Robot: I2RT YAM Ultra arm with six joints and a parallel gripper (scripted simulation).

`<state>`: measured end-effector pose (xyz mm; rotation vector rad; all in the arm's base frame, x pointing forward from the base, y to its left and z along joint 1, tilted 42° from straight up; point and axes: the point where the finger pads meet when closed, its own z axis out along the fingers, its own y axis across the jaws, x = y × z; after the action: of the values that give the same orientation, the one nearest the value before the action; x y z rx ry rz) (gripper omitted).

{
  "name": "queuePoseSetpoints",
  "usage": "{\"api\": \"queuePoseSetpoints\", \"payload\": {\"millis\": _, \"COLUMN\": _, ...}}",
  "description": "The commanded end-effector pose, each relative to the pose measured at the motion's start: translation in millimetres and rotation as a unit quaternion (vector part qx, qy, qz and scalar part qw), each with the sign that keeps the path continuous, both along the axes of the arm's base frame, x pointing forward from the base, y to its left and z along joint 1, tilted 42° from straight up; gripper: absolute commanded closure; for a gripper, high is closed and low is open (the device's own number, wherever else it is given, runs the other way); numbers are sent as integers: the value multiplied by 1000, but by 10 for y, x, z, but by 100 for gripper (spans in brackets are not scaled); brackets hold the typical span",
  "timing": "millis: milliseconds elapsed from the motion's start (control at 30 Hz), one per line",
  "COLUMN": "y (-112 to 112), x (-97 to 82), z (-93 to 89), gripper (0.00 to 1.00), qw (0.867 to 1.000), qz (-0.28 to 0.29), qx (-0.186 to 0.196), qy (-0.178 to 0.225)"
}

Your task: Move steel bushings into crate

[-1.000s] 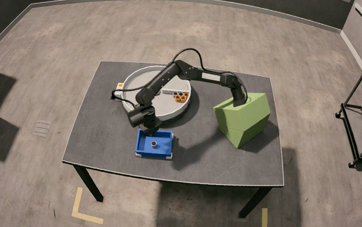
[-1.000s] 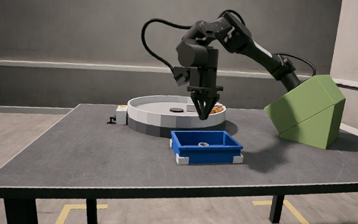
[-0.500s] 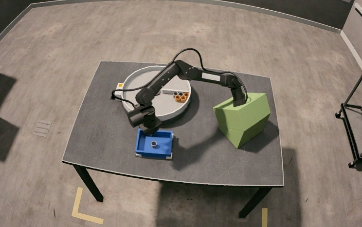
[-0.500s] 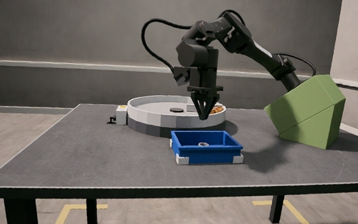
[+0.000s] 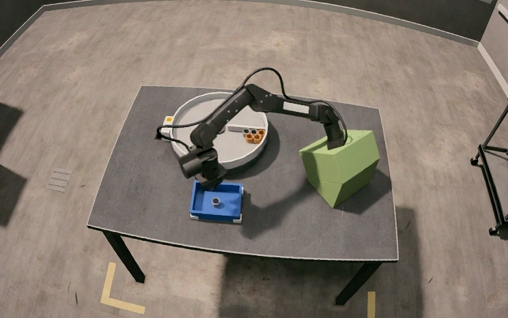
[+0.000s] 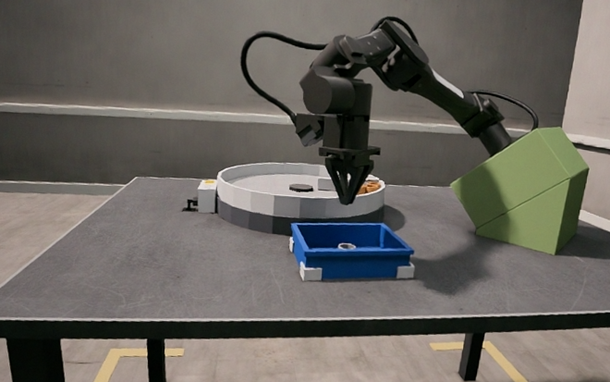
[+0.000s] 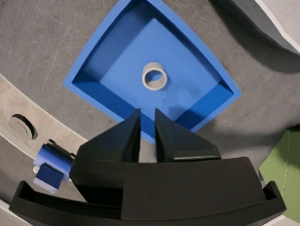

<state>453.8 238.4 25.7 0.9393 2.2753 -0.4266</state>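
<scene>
My gripper (image 5: 212, 186) (image 6: 347, 202) (image 7: 147, 114) is nearly closed, with nothing between its fingertips. It points down above the back part of the blue crate (image 5: 216, 216) (image 6: 355, 267) (image 7: 205, 109). One grey steel bushing (image 5: 216, 205) (image 6: 346, 248) (image 7: 154, 66) stands upright on the crate floor. The white-rimmed turntable (image 5: 242, 164) (image 6: 284, 204) stands behind the crate. On its right side, two grey steel bushings, one (image 5: 246, 134) beside the other (image 5: 254, 134), stand with three orange bushings (image 5: 257, 142) (image 6: 371, 188) in a tight cluster.
A white divider bar (image 5: 235, 128) lies on the turntable beside the cluster. A small white box (image 5: 166, 129) (image 6: 207, 199) adjoins the turntable's left side. A large green block (image 5: 341, 164) (image 6: 524, 195) (image 7: 282, 161) surrounds the arm's base at the right. White brackets hold the crate's corners.
</scene>
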Motion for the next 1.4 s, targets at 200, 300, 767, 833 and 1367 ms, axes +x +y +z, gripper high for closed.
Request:
{"api": "queuePoseSetpoints", "payload": {"millis": 200, "y": -147, "x": -70, "z": 211, "gripper": 87, "qw": 1000, "qz": 8, "qx": 0, "qy": -9}}
{"api": "queuePoseSetpoints", "payload": {"millis": 300, "y": -304, "x": -134, "z": 270, "gripper": 87, "qw": 1000, "qz": 8, "qx": 0, "qy": -9}}
{"api": "queuePoseSetpoints", "payload": {"millis": 767, "y": -1556, "x": -614, "z": 775, "gripper": 87, "qw": 1000, "qz": 8, "qx": 5, "qy": -5}}
{"api": "queuePoseSetpoints", "payload": {"millis": 833, "y": -1811, "x": -706, "z": 884, "gripper": 87, "qw": 1000, "qz": 8, "qx": 5, "qy": -5}}
{"api": "queuePoseSetpoints", "payload": {"millis": 1367, "y": -2883, "x": -1104, "z": 1346, "gripper": 87, "qw": 1000, "qz": 8, "qx": 2, "qy": -7}}
